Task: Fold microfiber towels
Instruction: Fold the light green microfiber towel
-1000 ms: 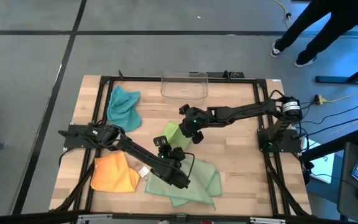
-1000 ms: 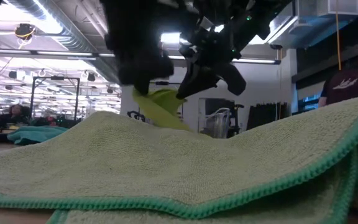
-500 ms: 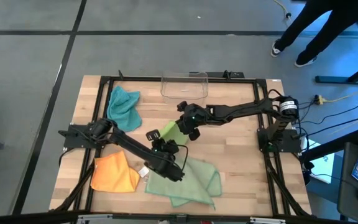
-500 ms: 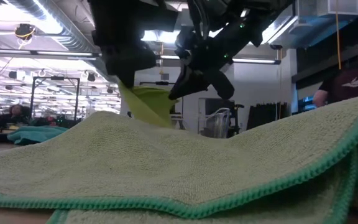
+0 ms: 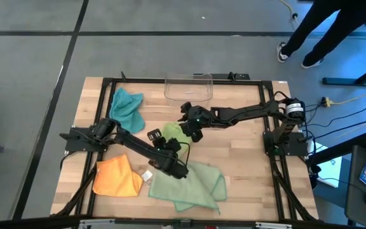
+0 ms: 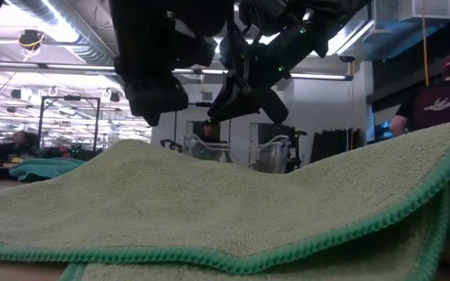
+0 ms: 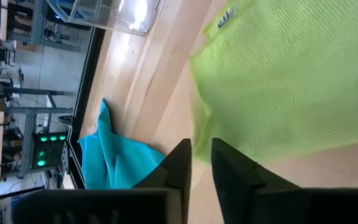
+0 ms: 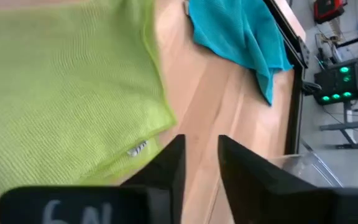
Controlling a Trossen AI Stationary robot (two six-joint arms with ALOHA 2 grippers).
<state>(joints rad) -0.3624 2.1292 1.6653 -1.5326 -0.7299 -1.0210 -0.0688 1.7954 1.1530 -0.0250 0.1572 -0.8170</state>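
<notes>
The lime green towel (image 5: 173,132) lies limp mid-counter (image 5: 246,159), both the left claw (image 7: 201,163) and right claw (image 8: 201,158) narrowly parted above it, holding nothing; light and floppy, best pinched at its corners

No legible text anywhere; lime green towel (image 8: 61,93) tag's print too small to read.

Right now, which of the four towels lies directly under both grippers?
The lime green towel, mid-table. The teal towel lies toward the far left corner, the orange towel near left, and the sage green towel at the near edge.
</notes>
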